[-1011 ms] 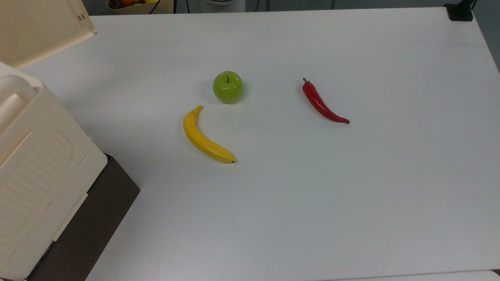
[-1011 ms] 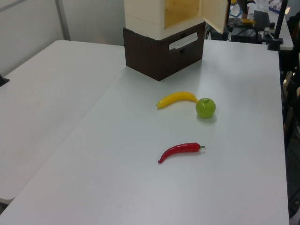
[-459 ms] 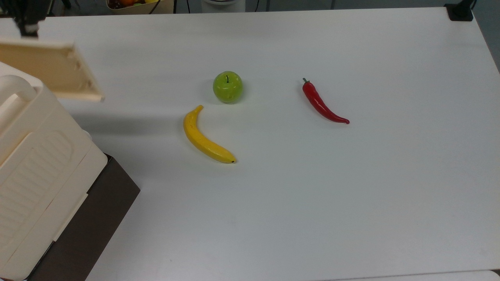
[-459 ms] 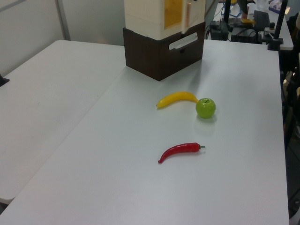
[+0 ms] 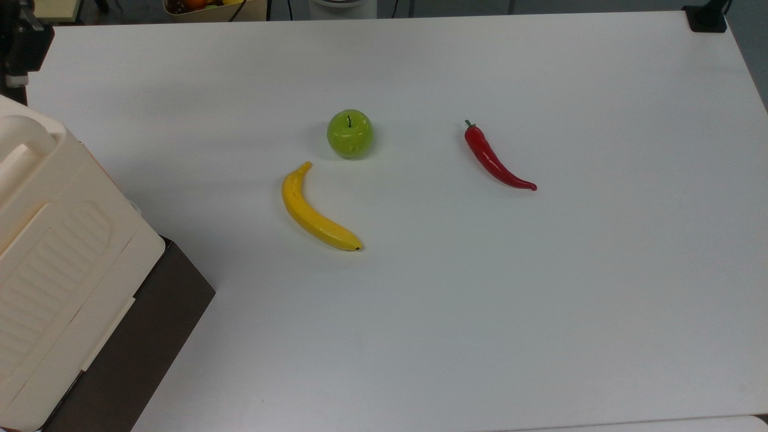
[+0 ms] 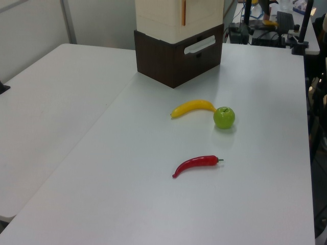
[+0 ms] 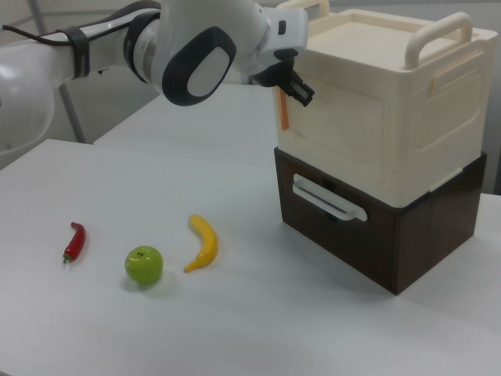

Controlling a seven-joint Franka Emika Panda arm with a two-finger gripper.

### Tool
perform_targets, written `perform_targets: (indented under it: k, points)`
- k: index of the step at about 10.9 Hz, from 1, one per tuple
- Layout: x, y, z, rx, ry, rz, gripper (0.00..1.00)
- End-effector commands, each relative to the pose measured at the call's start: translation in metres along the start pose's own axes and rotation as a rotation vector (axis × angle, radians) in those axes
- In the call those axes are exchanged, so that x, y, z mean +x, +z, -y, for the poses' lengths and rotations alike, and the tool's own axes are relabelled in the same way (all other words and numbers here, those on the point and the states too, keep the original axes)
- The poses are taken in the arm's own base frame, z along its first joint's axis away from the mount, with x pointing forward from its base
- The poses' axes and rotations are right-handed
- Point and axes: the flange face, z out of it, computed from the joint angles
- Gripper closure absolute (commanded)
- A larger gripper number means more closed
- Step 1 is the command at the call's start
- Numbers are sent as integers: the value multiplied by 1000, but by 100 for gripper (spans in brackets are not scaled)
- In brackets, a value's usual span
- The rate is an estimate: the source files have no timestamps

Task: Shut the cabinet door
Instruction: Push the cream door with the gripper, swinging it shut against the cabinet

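The cabinet [image 7: 391, 117] is a big cream box on a dark brown base [image 7: 376, 235]; it also stands at the top view's left [image 5: 66, 252] and at the back of the left view [image 6: 158, 15]. Its cabinet door [image 7: 344, 133] lies almost flush against the front, leaving a thin orange slit [image 7: 283, 110] along its free edge. The left view shows the door [image 6: 204, 13] to the right of that slit [image 6: 183, 13]. My gripper [image 7: 300, 88] sits in front of the door, toward its hinge side. It is the dark shape at the top view's left edge [image 5: 17, 78].
A yellow banana [image 5: 315, 213], a green apple [image 5: 350, 133] and a red chilli pepper [image 5: 495, 159] lie apart on the white table [image 5: 540, 300]. The brown base has a cream drawer handle [image 7: 329, 200]. A second white table [image 6: 46, 102] adjoins at the left view's left.
The door has swung from wide open to nearly flush with the cabinet front. My arm has come in behind it and followed it toward the cabinet.
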Motion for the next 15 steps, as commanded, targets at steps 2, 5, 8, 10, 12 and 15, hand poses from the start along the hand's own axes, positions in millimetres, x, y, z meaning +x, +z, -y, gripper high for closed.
perform_targets:
  k: [2,5,8,10,12,15]
  points:
    - [-13,6,28,-11,-52,11,100]
    - [-16,23,28,-25,-67,18,100]
    - [-5,14,30,3,-53,-103,100]
    - [-4,13,28,1,-54,-109,100]
    - [-5,14,29,0,-65,-104,100]
    - [-19,17,32,-16,-87,-20,100]
